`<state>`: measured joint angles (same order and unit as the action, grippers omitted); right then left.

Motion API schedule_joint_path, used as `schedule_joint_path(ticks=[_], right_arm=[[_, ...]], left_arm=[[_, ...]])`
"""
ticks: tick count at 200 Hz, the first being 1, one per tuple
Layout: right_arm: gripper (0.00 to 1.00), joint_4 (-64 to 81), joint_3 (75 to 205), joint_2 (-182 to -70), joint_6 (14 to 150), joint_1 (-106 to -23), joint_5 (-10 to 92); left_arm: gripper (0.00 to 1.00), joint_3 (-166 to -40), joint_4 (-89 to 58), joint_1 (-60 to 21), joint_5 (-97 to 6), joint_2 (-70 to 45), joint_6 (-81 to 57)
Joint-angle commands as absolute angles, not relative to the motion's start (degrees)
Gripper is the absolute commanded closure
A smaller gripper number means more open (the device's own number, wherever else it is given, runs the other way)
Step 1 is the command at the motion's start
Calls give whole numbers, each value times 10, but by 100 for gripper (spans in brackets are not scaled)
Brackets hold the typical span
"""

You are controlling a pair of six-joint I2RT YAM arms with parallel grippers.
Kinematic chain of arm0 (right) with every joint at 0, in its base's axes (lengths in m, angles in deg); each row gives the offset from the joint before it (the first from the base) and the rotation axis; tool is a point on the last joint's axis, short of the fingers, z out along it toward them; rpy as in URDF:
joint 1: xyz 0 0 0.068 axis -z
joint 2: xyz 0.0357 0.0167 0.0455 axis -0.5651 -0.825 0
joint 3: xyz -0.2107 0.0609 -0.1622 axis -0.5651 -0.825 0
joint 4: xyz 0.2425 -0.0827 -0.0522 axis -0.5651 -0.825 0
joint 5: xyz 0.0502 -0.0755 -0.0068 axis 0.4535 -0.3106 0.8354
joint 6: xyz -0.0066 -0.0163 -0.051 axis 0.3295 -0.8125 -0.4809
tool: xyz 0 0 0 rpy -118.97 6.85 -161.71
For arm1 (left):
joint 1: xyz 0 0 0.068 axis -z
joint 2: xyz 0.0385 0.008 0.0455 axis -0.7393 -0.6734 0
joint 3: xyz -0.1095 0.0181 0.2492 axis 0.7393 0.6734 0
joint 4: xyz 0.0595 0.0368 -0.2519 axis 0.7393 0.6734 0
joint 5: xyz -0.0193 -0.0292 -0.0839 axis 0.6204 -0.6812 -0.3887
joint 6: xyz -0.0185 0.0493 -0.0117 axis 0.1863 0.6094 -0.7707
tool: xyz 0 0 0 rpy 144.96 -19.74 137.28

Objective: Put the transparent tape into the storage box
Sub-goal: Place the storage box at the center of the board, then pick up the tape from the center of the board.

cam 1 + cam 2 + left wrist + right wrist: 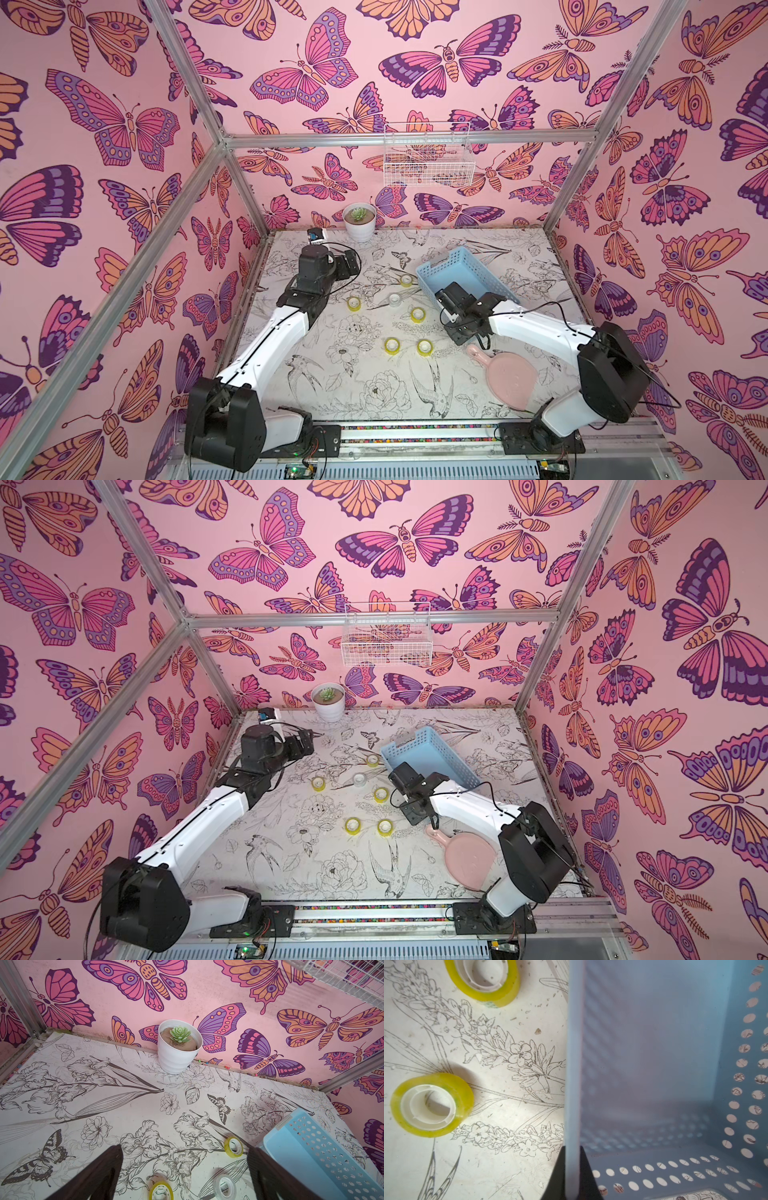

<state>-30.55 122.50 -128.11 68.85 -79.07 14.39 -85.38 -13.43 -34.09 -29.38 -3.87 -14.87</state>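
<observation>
Right wrist view: right gripper [572, 1152] is clamped on the box [654, 1064] rim, one finger inside the wall, one outside. The part of the box interior in view is empty. I cannot tell whether it sits flat.

Both top views: left gripper [353, 259] is well apart from the box, beyond the tape, with fingers spread wide and nothing between them.

Clear tape [394, 299] lies flat on the table [374, 395], near the box's gripped side. Five yellow rolls [406, 280] are scattered around it, one closer to the box than the clear tape is.

Risks, as I judge them:
- Wrong pick: the yellow rolls crowd the clear tape, so a slightly off descent lands on one.
- The low, smooth roll may skid away as the fingers close.
- The thin wall pinch could drag or tip the box if the right arm shifts.
- The arms could meet at the rim during the drop.
</observation>
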Motion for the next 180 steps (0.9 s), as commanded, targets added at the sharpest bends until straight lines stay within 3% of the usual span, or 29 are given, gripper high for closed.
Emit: schedule_joint_path(ticks=[1, 25, 47, 68, 83, 101, 119, 154, 180], right_arm=[[100, -291, 1219, -1298, 705, -794, 136], [100, -293, 1221, -1301, 719, -793, 142], [88, -296, 1218, -1293, 728, -793, 144], [70, -307, 1220, -1282, 735, -794, 144], [64, -313, 1224, -1264, 740, -792, 143], [46, -323, 1235, -1256, 745, -792, 143], [44, -335, 1255, -1249, 747, -791, 143], [28, -371, 1338, -1238, 757, -767, 162], [29, -384, 1424, -1258, 749, -753, 195]], left_arm=[[0, -865, -142, -338, -294, -47, -142], [0, -864, -142, -337, -294, -46, -140], [0, -859, -141, -336, -293, -42, -135], [0, -852, -141, -336, -292, -38, -136], [0, -847, -140, -335, -298, -38, -134], [0, -840, -140, -336, -295, -35, -136], [0, -839, -127, -335, -297, -35, -141], [0, -887, -26, -336, -290, -65, -140], [0, -932, 52, -346, -296, -120, -160]])
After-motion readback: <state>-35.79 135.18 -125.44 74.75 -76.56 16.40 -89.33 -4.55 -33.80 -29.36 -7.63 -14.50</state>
